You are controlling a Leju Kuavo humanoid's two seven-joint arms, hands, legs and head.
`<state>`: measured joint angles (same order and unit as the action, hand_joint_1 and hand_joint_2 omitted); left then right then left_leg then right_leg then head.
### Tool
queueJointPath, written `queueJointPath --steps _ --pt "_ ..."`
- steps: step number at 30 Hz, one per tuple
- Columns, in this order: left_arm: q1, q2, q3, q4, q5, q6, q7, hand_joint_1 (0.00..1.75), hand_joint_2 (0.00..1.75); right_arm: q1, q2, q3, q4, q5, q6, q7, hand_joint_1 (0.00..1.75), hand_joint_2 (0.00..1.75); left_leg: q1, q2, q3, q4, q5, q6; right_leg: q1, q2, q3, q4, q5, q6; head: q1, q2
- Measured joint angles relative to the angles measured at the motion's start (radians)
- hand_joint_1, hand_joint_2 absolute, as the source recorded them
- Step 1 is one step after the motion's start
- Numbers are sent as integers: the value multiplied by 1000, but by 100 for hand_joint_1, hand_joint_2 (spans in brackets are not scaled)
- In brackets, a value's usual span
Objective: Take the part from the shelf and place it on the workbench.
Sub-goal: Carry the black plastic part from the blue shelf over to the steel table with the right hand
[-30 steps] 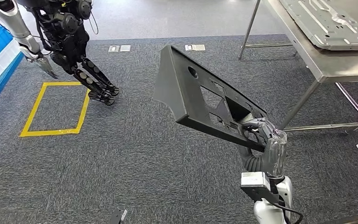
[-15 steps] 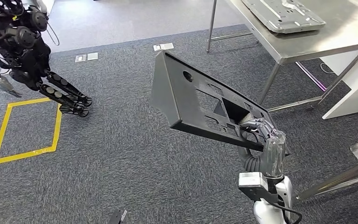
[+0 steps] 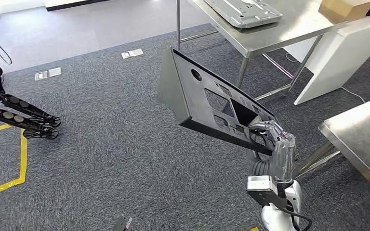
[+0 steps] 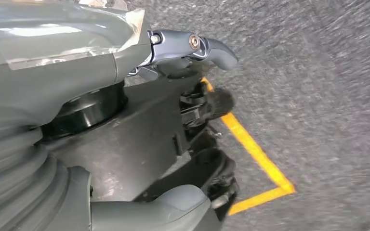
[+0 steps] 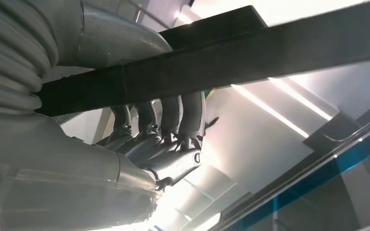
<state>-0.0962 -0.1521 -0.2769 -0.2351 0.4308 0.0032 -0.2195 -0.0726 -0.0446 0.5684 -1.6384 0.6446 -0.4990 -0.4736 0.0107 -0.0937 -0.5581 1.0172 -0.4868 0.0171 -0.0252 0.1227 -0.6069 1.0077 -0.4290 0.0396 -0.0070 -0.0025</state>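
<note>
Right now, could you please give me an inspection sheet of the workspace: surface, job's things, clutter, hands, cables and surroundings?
Surface: steel workbench ahead to the right; a second steel table at the right edge.
Job's things: black part, a long panel with cut-outs, held tilted above the carpet, not yet on the workbench.
Clutter: grey metal plate and cardboard box on the workbench.
Hands: right hand grips the part's near end; left hand hangs over the floor, holding nothing, whether open or curled cannot be told.
Cables: a thin cable on the floor beside the white cabinet.
Surroundings: dark carpet, yellow floor tape, another robot's dark legs at left.
</note>
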Motion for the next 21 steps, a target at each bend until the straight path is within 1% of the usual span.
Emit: queueJointPath --steps 1,2,3,4,5,6,7,8,9,10,11,12,13,14,15,16,17,18,19,20,21 --pt "-2 0 0 0 0 0 2 0 175 0 -1 0 0 0 0 0 175 175 -3 13 0 -4 4 6 -2 11 -6 -2 4 8 0 0" --pt "-4 0 0 0 -1 0 2 0 175 0 -2 0 0 0 0 0 175 175 -5 26 1 -10 9 14 -2 5 -14 3 3 12 0 0" --pt "-7 -1 0 -1 -1 0 3 0 175 0 -3 0 0 0 0 1 175 175 -5 41 2 -16 15 22 0 -15 -27 22 -8 13 2 0" --pt "-8 -1 0 -1 -1 -1 4 0 175 -2 -4 0 0 -1 0 1 175 175 -4 56 3 -22 20 29 3 -43 -48 62 -29 10 5 0" --pt "-8 -2 0 -1 -2 -1 5 0 175 -3 -5 1 0 -1 0 1 175 175 -6 72 3 -23 21 33 4 -74 -76 120 -58 4 7 0" --pt "-7 -2 -1 -1 -2 -1 6 0 175 -5 -6 1 0 -1 0 1 175 175 -8 89 1 -23 21 36 6 -93 -107 187 -87 1 9 0" --pt "-7 -2 -1 -1 -2 -1 8 0 175 -4 -7 1 0 -1 -1 1 175 175 -10 105 0 -23 21 36 5 -102 -131 244 -107 2 9 0" --pt "-7 -1 -1 -1 -3 -1 11 0 175 -4 -8 1 0 -1 -1 1 175 175 -12 120 -2 -22 21 36 4 -107 -141 271 -115 7 9 0" --pt "-9 -2 -2 -1 -3 -1 13 0 175 -3 -9 1 1 -1 -1 2 175 175 -12 133 -2 -22 20 35 3 -113 -130 260 -107 14 9 0" --pt "-10 -2 -3 -1 -3 -1 16 0 175 -2 -10 1 1 0 -1 4 175 175 -12 145 -2 -22 19 34 2 -123 -99 210 -88 22 9 0" --pt "-13 -2 -6 -1 -3 -1 21 0 175 -2 -11 1 0 1 -1 6 175 175 -13 156 0 -21 18 31 1 -147 -54 133 -64 29 10 0" --pt "-16 -2 -8 -1 -2 0 29 0 175 -3 -11 1 0 2 -1 8 175 175 -15 166 2 -20 15 27 4 -171 -14 66 -44 31 10 0" --pt "-20 -3 -10 -1 -1 3 38 0 175 -4 -11 1 0 3 -1 11 175 175 -18 174 4 -19 13 23 6 -189 14 18 -30 28 9 0" --pt "-26 -3 -11 -1 0 5 49 0 175 -5 -11 1 0 4 0 12 175 175 -21 182 6 -18 11 19 8 -200 26 -6 -23 22 9 0" --pt "-32 -5 -11 -2 1 7 57 0 175 -6 -12 1 1 4 0 13 175 175 -22 190 6 -18 10 15 12 -192 25 -7 -21 16 8 0" --pt "-39 -6 -13 -2 1 9 64 0 175 -7 -12 0 1 5 0 14 175 175 -21 199 8 -18 9 11 11 -180 22 -9 -17 8 8 0" --pt "-44 -8 -14 -4 2 10 68 0 175 -7 -12 0 1 5 0 14 175 175 -18 198 8 -16 5 5 7 -169 22 -12 -15 2 8 0" --pt "-49 -10 -16 -5 2 11 70 0 175 -9 -11 0 1 5 0 15 175 175 -14 184 4 -3 -7 -1 3 -158 23 -14 -12 -4 7 0" --pt "-51 -10 -18 -6 2 12 72 0 175 -12 -10 0 1 5 0 15 175 175 -11 160 -9 32 -31 -7 -2 -146 24 -16 -9 -12 5 0" --pt "-52 -11 -19 -7 2 14 74 0 175 -14 -8 0 2 5 0 15 175 175 -8 132 -34 87 -64 -12 -5 -134 24 -17 -7 -18 3 0" --pt "-51 -11 -21 -8 1 16 76 0 175 -17 -7 1 3 5 0 16 175 175 -6 111 -65 156 -98 -16 -5 -122 23 -16 -6 -22 1 0"
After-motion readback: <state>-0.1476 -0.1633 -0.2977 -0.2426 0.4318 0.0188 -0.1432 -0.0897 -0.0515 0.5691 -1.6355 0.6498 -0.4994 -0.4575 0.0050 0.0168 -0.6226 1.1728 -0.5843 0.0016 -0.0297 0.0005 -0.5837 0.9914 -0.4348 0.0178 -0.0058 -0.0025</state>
